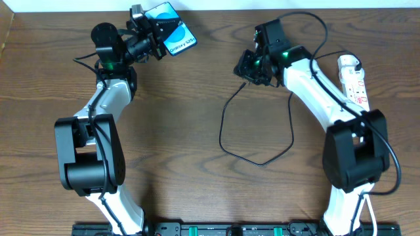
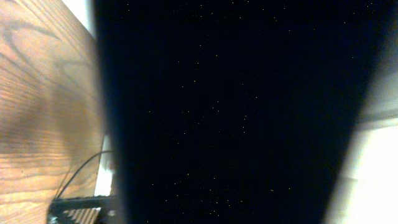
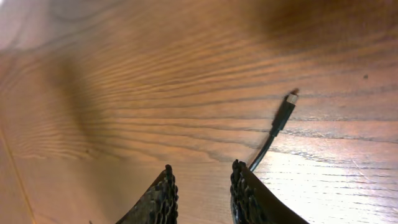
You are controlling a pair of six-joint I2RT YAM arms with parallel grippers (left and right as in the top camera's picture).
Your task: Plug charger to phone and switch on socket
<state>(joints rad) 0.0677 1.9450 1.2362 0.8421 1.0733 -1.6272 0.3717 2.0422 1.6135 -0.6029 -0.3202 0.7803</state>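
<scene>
Right wrist, charger tip (image 3: 283, 115) just beside fingers (image 3: 249, 196)

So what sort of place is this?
Probably a robotics lab bench: two robot arms mounted at a wood-grain table, with a phone, black charger cable and white power strip as test props.

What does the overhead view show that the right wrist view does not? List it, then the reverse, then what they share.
Only overhead: the phone, lit blue, gripped by the left gripper at the far edge; the socket on the right; the full loop of the charger on the table. Only right wrist: the plug tip lying free on the wood, beside the right gripper, jaws parted and empty. Both: the charger, the right gripper and the table.
</scene>
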